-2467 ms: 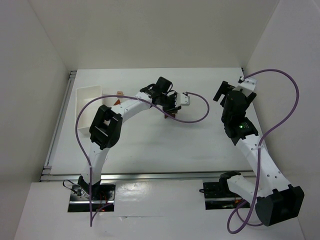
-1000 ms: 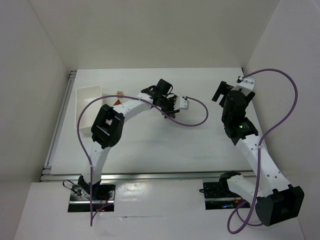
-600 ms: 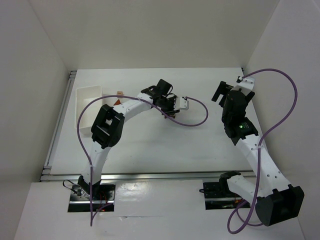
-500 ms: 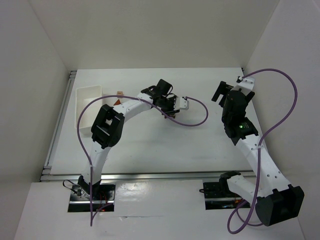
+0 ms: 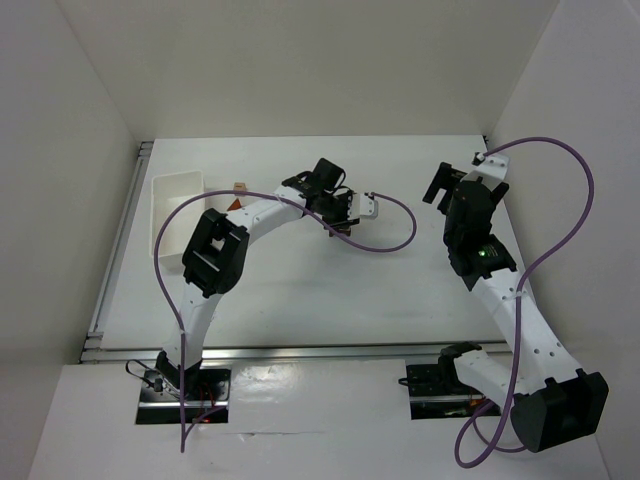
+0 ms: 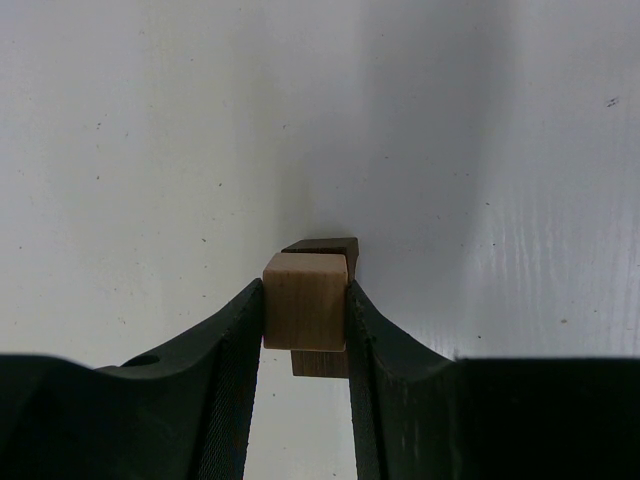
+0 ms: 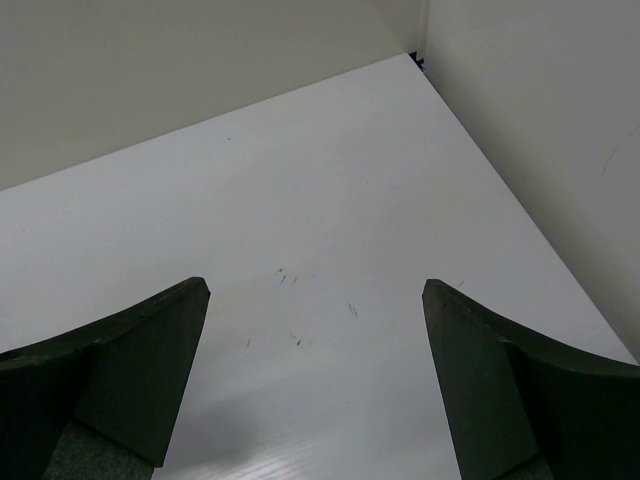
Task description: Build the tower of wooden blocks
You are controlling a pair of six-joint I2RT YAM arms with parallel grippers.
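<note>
In the left wrist view a light tan cube [image 6: 305,308] is pinched between my left gripper's [image 6: 305,290] two dark fingers. Directly under and behind the cube lies the dark brown arch piece [image 6: 325,246], resting on the white table; whether the cube touches it I cannot tell. From above, the left gripper [image 5: 338,217] reaches over the table's middle and hides most of both blocks. Another tan cube [image 5: 240,187] and an orange-red roof piece [image 5: 232,204] lie beside the left arm. My right gripper [image 5: 447,186] hovers at the far right, open and holding nothing [image 7: 315,290].
A white rectangular tray [image 5: 160,200] stands at the left edge of the table. Purple cables loop from both arms. White walls close the table on the left, right and far sides; the right wrist view looks toward the far right corner [image 7: 415,58].
The left arm shifted slightly with the cube early on. Over the last second nothing has visibly moved, and the right arm has stayed still.
</note>
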